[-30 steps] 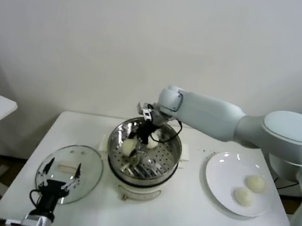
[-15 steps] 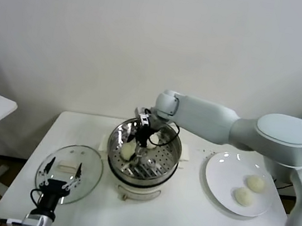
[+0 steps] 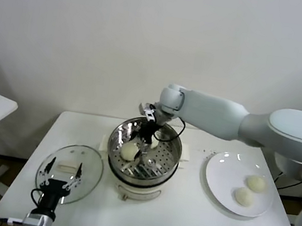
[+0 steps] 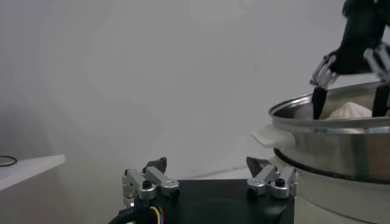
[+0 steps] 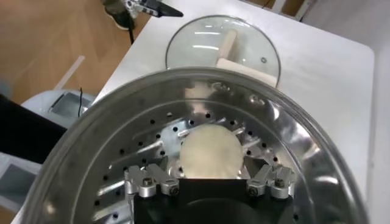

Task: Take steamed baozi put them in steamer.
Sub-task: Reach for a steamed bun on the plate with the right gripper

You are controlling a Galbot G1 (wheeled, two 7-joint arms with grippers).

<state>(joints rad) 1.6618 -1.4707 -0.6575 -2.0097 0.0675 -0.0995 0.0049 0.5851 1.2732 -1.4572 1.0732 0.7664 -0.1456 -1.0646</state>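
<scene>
White tabletop (image 3: 192, 220) before us carries the steamer (image 3: 173, 150), where our right arm reaches across and dips its right gripper (image 3: 149, 137) inside, jaws spread wide and holding nothing, above a baozi (image 5: 210, 152) lying on the perforated tray. Our left gripper (image 3: 62, 171) waits open over the glass lid (image 3: 90, 163).
</scene>
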